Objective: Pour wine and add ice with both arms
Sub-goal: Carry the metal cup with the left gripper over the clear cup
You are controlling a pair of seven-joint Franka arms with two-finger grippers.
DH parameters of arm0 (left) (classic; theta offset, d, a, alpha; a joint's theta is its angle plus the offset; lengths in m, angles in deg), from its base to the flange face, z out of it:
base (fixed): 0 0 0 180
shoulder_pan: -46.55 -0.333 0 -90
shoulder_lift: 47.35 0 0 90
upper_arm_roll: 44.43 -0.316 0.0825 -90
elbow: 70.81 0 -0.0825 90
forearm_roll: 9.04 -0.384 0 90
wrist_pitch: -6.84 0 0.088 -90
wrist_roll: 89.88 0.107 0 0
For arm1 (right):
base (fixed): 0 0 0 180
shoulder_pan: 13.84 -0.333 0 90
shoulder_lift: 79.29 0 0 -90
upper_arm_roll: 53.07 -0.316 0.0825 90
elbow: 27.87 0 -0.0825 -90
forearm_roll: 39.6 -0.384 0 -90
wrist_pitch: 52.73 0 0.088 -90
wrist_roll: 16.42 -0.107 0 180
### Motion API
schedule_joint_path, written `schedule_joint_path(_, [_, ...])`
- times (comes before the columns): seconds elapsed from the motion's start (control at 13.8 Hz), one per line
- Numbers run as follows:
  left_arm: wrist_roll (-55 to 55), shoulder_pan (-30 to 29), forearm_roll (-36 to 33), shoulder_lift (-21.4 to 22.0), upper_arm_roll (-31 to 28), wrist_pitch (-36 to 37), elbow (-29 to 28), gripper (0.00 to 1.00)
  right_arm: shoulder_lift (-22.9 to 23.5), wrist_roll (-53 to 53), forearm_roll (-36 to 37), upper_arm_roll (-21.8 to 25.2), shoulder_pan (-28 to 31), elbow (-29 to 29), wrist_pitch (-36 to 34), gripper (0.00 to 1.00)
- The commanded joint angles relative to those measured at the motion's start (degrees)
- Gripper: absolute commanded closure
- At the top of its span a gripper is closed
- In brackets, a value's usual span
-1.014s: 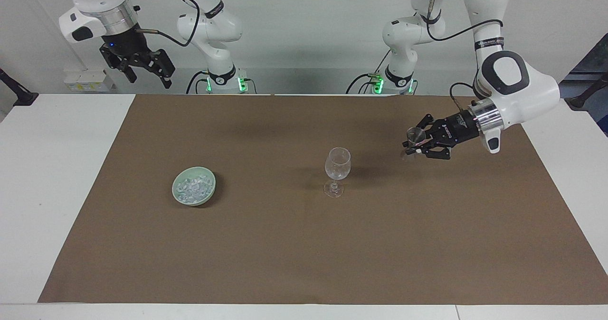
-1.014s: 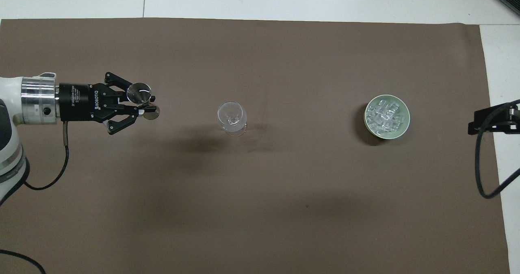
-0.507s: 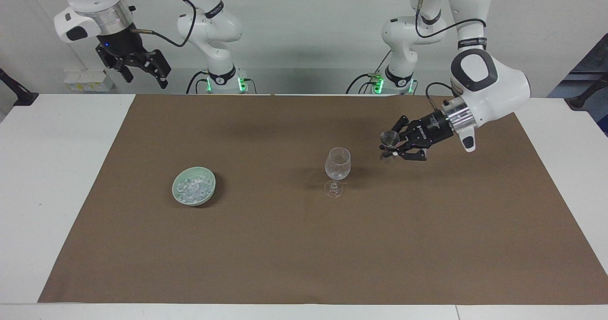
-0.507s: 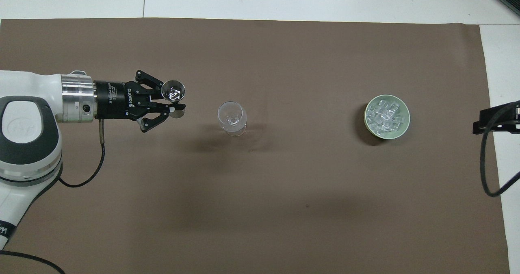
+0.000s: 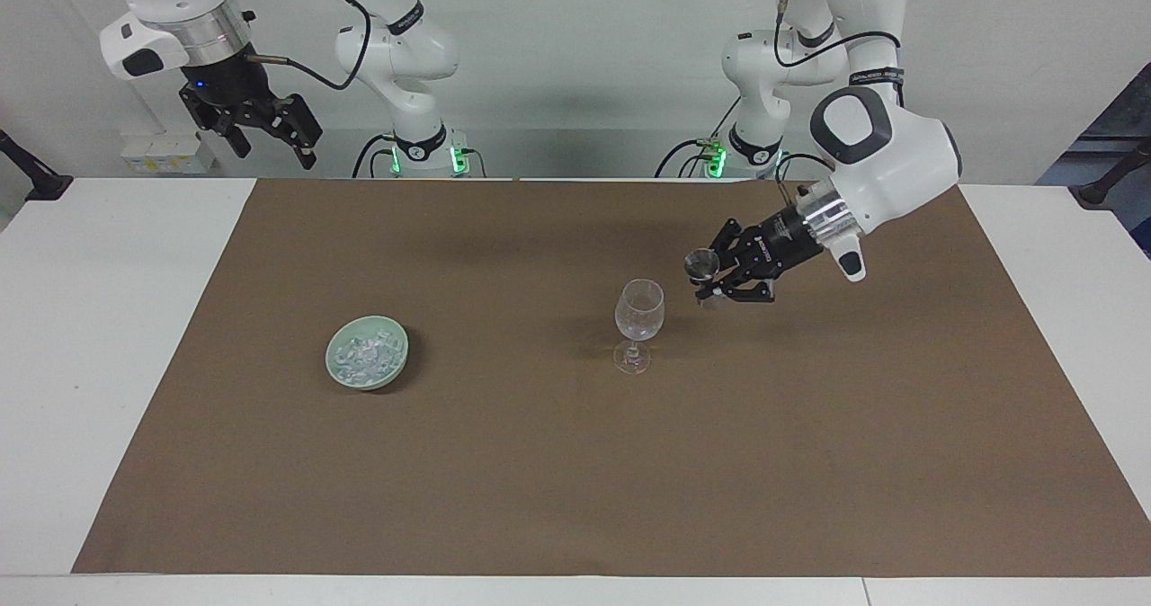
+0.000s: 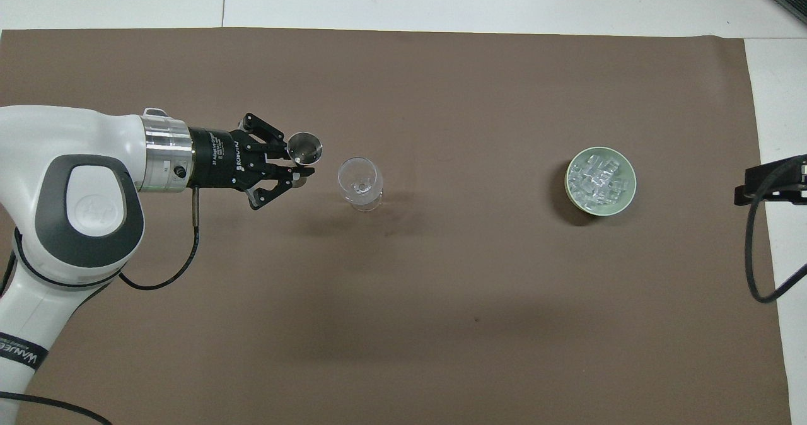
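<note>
An empty clear wine glass stands upright mid-table; it also shows in the overhead view. My left gripper is shut on a small metal measuring cup. It holds the cup in the air, mouth up, just beside the glass rim toward the left arm's end, apart from the glass. The ice lies heaped in a pale green bowl toward the right arm's end. My right gripper is open and waits raised, near the mat's edge.
A brown mat covers most of the white table. A black part of the right gripper and its cable show at the edge of the overhead view, beside the bowl.
The left arm has carried the measuring cup across the mat toward the wine glass, ending close beside its rim. The right gripper has stayed raised and holds there.
</note>
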Motion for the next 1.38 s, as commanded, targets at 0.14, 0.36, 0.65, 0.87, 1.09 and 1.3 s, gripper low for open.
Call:
schedule_joint_path(0.14, [-2.0,3.1,-6.3,0.8,-0.8,-1.6,0.8,1.0,-1.1,1.8,-1.3,-0.3,1.0,1.5,2.0,0.0])
schedule_joint_path(0.36, [-1.6,4.3,-7.1,0.8,-0.9,-2.8,0.6,1.0,-1.1,1.9,-1.3,-0.3,1.5,1.6,2.2,0.0])
schedule_joint_path(0.65, [-1.6,5.2,-9.3,1.0,-0.9,-3.3,0.2,1.0,-1.1,1.8,-1.3,-0.3,1.5,2.9,5.5,0.0])
schedule_joint_path(0.87, [-1.6,5.5,-10.7,0.9,-0.9,-3.9,0.3,1.0,-1.1,1.7,-1.3,-0.3,1.4,3.8,6.2,0.0])
schedule_joint_path(1.09, [-2.0,6.7,-15.1,0.7,-0.9,-4.9,0.5,1.0,-1.1,1.8,-1.3,-0.3,1.2,4.3,7.0,0.0])
schedule_joint_path(1.3, [-2.2,7.1,-18.1,0.5,-0.8,-5.2,0.8,1.0,-1.1,1.9,-1.3,-0.3,1.2,5.1,7.6,0.0])
